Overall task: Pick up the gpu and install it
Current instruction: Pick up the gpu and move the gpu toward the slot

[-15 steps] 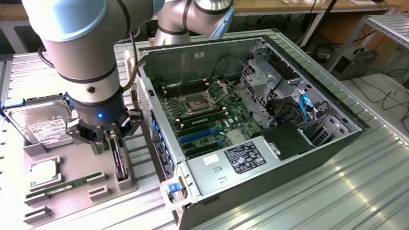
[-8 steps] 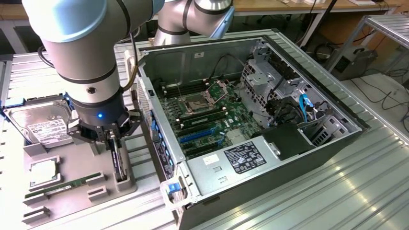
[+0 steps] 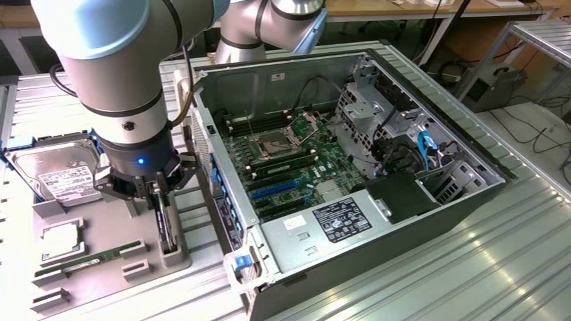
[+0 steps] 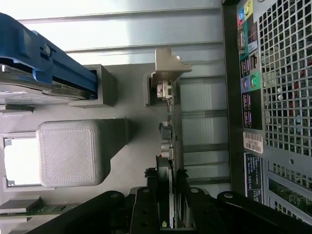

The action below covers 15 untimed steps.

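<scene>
Exterior view first: the arm (image 3: 125,100) drops in on the exterior view's left, and its end effector (image 3: 159,199) is right on top of the gpu (image 3: 168,231). The card stands on edge in a slot of the grey holder tray (image 3: 107,227), lower left of the frame. On the same tray, a hard drive (image 3: 58,177) lies further to the exterior view's left and a green memory stick (image 3: 89,257) sits lower down. The open computer case (image 3: 357,154) sits centre frame with its motherboard (image 3: 285,160) exposed, all on the ribbed metal tabletop (image 3: 499,254).

Over to the wrist view, and here is the grip up close. The black fingers (image 4: 146,204) flank the gpu (image 4: 168,141) seen edge-on, one on each face, drawn in tight, so the end effector (image 4: 166,174) has it pinched. The card runs straight away from the fingers to its silvery bracket (image 4: 168,66), seated in the tray (image 4: 126,87). The case's rear panel (image 4: 282,97), with its ports and grille, runs alongside.
</scene>
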Each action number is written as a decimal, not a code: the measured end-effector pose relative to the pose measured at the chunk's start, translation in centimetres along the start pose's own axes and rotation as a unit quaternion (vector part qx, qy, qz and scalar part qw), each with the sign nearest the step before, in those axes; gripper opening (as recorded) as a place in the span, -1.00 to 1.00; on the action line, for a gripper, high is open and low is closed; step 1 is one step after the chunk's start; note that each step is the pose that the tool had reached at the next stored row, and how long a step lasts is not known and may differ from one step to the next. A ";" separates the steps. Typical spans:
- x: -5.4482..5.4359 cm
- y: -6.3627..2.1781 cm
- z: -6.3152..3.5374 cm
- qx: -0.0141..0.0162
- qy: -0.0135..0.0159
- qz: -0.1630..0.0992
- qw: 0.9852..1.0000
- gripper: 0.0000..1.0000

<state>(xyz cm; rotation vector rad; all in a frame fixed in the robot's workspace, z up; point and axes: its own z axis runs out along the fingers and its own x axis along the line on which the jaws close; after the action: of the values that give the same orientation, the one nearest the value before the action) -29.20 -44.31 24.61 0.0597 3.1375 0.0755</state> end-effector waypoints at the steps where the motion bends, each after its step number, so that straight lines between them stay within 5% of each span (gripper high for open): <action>1: 0.0 0.00 0.00 0.000 0.000 -0.005 1.000 -0.47; 8: 0.0 0.01 -0.18 0.000 0.001 -0.016 1.000 -0.47; 15: 0.0 0.07 -1.45 0.000 0.001 -0.016 1.000 -0.47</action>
<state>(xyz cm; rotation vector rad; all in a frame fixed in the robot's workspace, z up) -29.18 -44.31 26.06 0.0092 3.1387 0.0769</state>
